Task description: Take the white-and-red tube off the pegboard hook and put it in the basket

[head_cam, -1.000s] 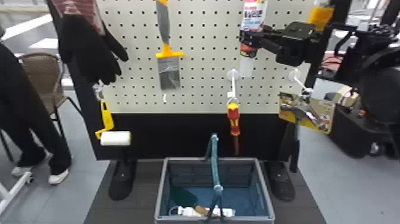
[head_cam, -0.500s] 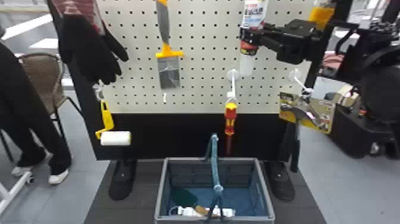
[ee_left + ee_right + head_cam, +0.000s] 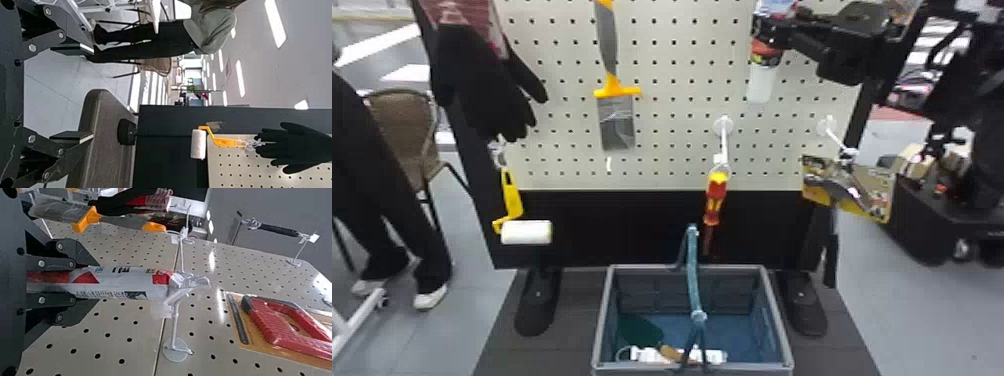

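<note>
Right pincer [image 3: 96, 282], closed snugly around the white-and-red tube [image 3: 133, 284], should draw it nearer along the hook [image 3: 175, 325], clearing its tip before lowering; left pincer [image 3: 89, 93] gapes, empty.

So in the head view, the pegboard [image 3: 672, 110] fills the upper middle, basket [image 3: 602, 320] at bottom centre in front of it. Glove [image 3: 482, 80] hangs upper left, paint roller [image 3: 526, 232] below it, scraper [image 3: 615, 117] to the glove's right. Tube [image 3: 762, 82] is upper right, between the right gripper [image 3: 766, 35]'s fingers. Screwdriver [image 3: 715, 200] hangs lower and left of that, carded tool [image 3: 874, 192] lower right. Chair [image 3: 404, 120]'s over at the left.
</note>
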`<state>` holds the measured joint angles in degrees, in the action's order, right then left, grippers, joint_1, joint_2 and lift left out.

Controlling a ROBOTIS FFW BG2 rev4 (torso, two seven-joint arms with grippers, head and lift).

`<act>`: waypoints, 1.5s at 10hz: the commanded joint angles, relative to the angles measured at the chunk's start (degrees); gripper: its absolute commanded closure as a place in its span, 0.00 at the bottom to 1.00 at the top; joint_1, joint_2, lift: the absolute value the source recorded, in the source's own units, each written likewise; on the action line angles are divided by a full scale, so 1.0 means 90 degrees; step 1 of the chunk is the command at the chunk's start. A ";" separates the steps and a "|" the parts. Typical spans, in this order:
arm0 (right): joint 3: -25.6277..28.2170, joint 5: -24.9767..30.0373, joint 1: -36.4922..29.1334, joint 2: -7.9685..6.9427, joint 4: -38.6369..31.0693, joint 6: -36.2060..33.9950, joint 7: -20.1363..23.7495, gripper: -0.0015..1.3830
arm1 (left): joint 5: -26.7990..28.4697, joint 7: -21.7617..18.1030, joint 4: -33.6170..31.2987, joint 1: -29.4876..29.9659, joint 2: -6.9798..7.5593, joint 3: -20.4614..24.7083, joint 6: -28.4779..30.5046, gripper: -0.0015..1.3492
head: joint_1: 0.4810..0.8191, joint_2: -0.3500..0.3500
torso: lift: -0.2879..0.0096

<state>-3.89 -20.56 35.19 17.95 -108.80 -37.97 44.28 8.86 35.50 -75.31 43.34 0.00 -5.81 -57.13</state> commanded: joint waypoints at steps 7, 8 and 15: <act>0.1340 -0.0079 -0.1425 -0.0344 -0.1497 -0.0059 -0.0223 0.71 | -0.0038 0.0000 0.0000 -0.0027 -0.0017 -0.0058 0.0010 0.37 | 0.20 0.50 | 0.63; 0.1526 -0.0089 -0.1698 -0.0432 -0.1622 -0.0059 -0.0272 0.71 | -0.0047 0.0000 0.0000 -0.0041 -0.0017 -0.0058 0.0010 0.37 | 0.20 0.50 | 0.63; 0.2161 -0.0695 -0.3312 -0.0871 -0.2044 0.0215 -0.0848 0.71 | -0.0116 0.0000 0.0000 -0.0082 -0.0017 -0.0107 0.0039 0.37 | 0.20 0.50 | 0.63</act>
<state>15.53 -26.24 6.52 10.62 -127.31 -36.48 36.71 7.93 35.50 -75.31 42.70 0.00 -6.62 -56.78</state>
